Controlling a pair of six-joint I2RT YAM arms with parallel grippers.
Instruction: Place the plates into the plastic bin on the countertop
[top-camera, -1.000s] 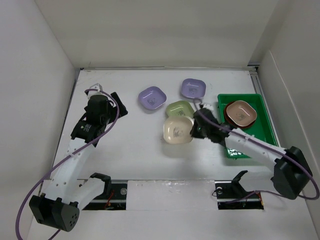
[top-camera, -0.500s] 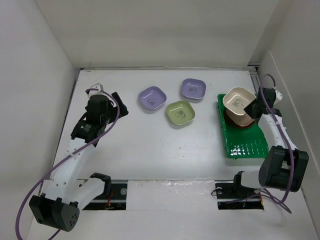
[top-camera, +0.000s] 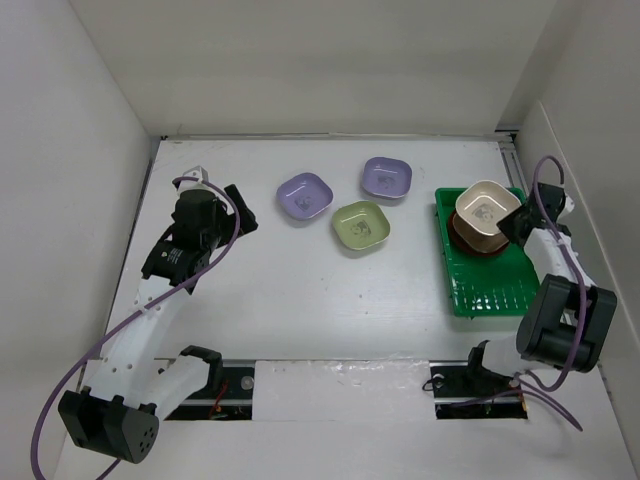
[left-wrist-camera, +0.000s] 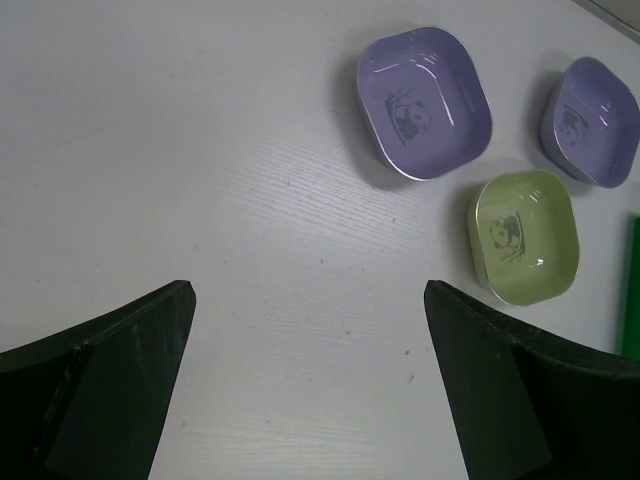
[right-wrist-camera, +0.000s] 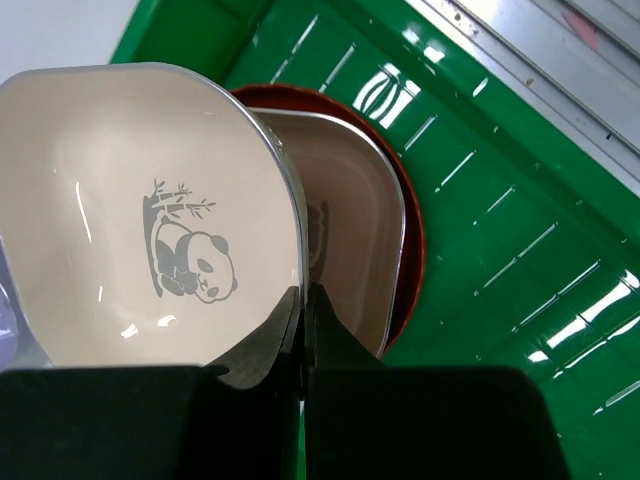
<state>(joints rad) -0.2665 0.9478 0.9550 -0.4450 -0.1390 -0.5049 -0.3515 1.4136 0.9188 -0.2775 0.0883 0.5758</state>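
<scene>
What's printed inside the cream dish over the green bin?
A dark panda with bamboo on the cream dish, clearest in the right wrist view.

Item 1, top external. We look down from high above the near side of the plastic bin (top-camera: 490, 288), facing the far wall (top-camera: 320, 70). We stand distant enough to take in the whole countertop (top-camera: 290, 300).

Item 2, left wrist. We look down from well left of the bin, nearer than item 1 and angled toward it. Only a green sliver of the bin reaches our right edge.

Item 3, right wrist. We sit very close above the bin, looking into it past the cream dish (right-wrist-camera: 140, 210).

Shared. Items 1 and 2 both hold the two lavender dishes (top-camera: 304, 196) (top-camera: 386, 177) and the green dish (top-camera: 361, 224) left of the bin. Items 1 and 3 both hold the bin and the cream dish.
</scene>
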